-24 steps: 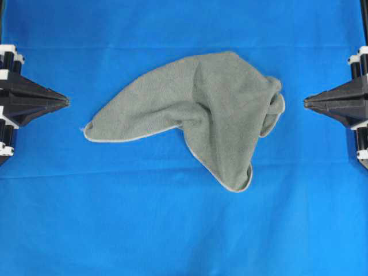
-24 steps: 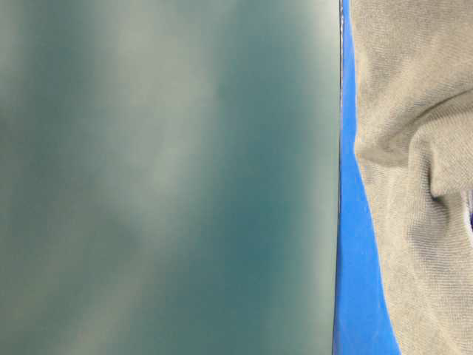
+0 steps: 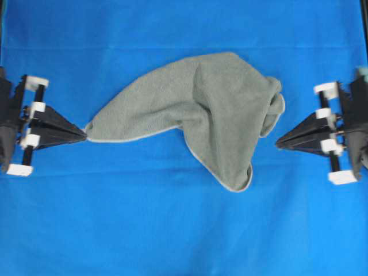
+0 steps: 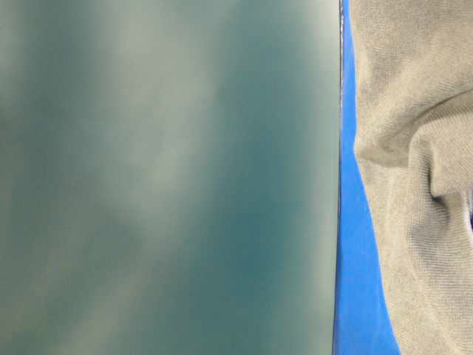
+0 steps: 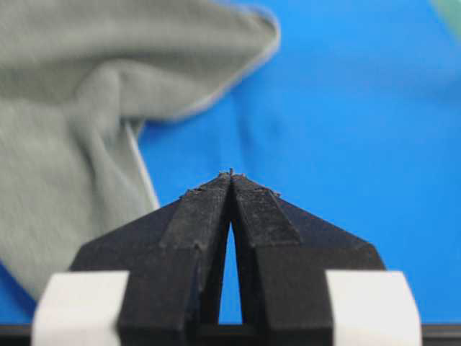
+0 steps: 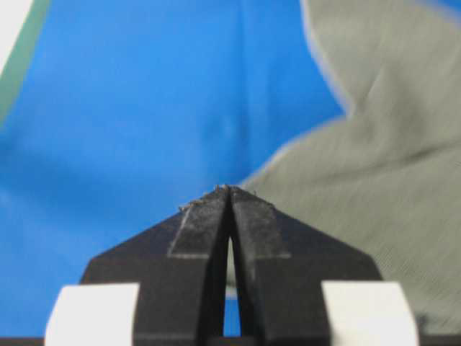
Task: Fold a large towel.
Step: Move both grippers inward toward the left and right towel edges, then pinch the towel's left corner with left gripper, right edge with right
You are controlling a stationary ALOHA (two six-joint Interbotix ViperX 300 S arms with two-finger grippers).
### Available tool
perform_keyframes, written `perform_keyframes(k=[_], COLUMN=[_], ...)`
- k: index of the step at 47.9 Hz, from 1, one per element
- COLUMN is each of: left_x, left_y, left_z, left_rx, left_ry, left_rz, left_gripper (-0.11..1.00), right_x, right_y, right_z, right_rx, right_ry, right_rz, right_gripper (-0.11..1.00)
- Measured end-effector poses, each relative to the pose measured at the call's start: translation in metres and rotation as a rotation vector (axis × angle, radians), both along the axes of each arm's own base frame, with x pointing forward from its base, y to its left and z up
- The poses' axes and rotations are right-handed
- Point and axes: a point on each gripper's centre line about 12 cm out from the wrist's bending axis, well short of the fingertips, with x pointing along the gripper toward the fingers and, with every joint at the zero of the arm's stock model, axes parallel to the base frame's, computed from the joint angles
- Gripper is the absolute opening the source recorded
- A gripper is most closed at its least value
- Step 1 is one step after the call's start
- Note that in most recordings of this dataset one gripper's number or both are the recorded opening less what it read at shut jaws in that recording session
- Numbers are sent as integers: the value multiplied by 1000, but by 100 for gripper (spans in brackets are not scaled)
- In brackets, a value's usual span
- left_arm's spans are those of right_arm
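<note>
The large towel lies crumpled mid-counter on the blue cloth — left end effector at its left corner, right end effector just beside it, both pressed together, empty.

No readable text, label, brand, number or sign in any view. Towel, blue cloth, gripper fingers: all unmarked. Table-level view mostly blurred teal surface; any marking there possibly lost to blur.
</note>
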Motion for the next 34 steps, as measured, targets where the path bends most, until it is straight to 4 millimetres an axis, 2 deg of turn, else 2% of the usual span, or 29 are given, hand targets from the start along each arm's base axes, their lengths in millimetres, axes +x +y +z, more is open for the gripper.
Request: perform_keyframes(k=[3,5,8,10,15,19,22,27,34], left_x=[3,6,10,12,15,16,17,18,23], left_y=[-1,-1,-1,-1,-1,-2,-1,6,18], left_z=[-15,-25,-39,-48,-64,-77,-87,-103,-116], left_rx=[2,3,8,12,18,23,31,45,72], left_ry=[61,104,164,202,273,329,373,440,495], left_rz=[0,3,4,4,5,6,8,23,45], left_gripper=[1,5,20,34,66,83,82,80,80], right_x=[7,13,21,26,39,49,57,68,80], right_y=[2,5,10,13,26,38,48,58,60], right_z=[-10,-19,-30,-36,-50,-60,-67,-81,-106], right_rx=[20,34,48,50,48,31,18,-6,-24], right_ry=[60,112,174,212,300,369,411,483,565], right_rz=[-11,-18,-23,-21,-2,25,45,62,51], right_gripper=[0,0,1,4,35,58,67,61,62])
